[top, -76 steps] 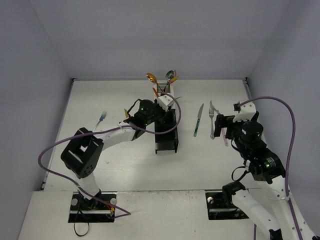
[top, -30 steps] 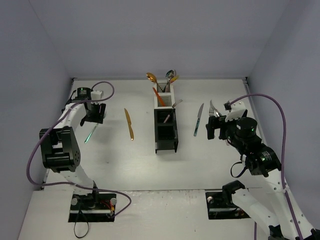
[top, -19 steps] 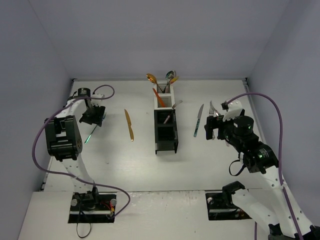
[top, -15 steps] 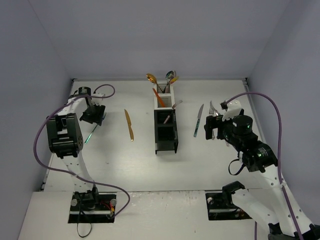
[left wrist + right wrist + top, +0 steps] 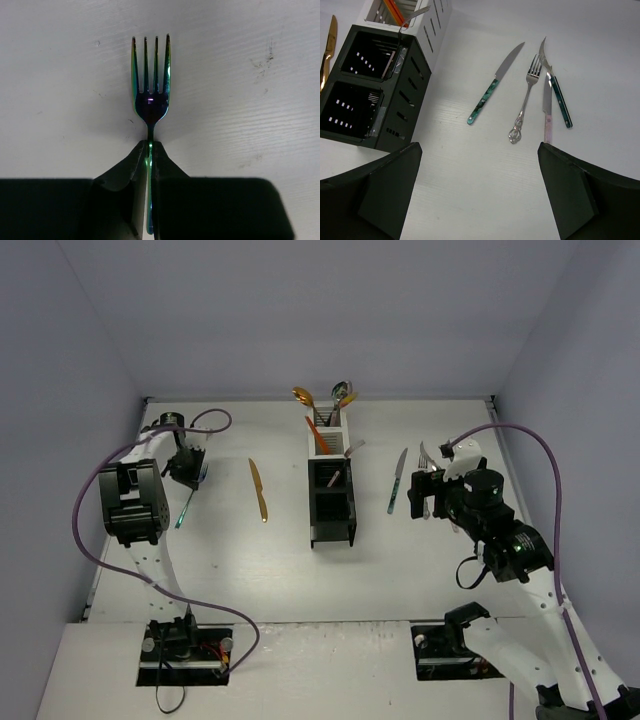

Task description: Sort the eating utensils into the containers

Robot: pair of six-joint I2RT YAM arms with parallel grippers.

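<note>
My left gripper [image 5: 188, 472] is at the far left of the table, shut on the neck of an iridescent green fork [image 5: 150, 95]; its jaws [image 5: 149, 147] pinch the handle and the tines point away, close over the table. The fork's handle shows in the top view [image 5: 186, 508]. My right gripper [image 5: 425, 495] is open and empty [image 5: 479, 146], above a teal-handled knife [image 5: 492, 92], a silver fork [image 5: 525, 100], a pink-handled knife [image 5: 547, 112] and a teal-handled fork [image 5: 557, 95]. The containers [image 5: 331, 480] stand mid-table with several utensils in them.
A gold knife [image 5: 259, 489] lies between the left gripper and the containers. The black bins [image 5: 375, 75] are to the left of the right gripper. The walls stand close to the table's left, right and back edges.
My left arm swung from the containers to the far left, turned its wrist and shut on the green fork. My right gripper drifted a little left.
</note>
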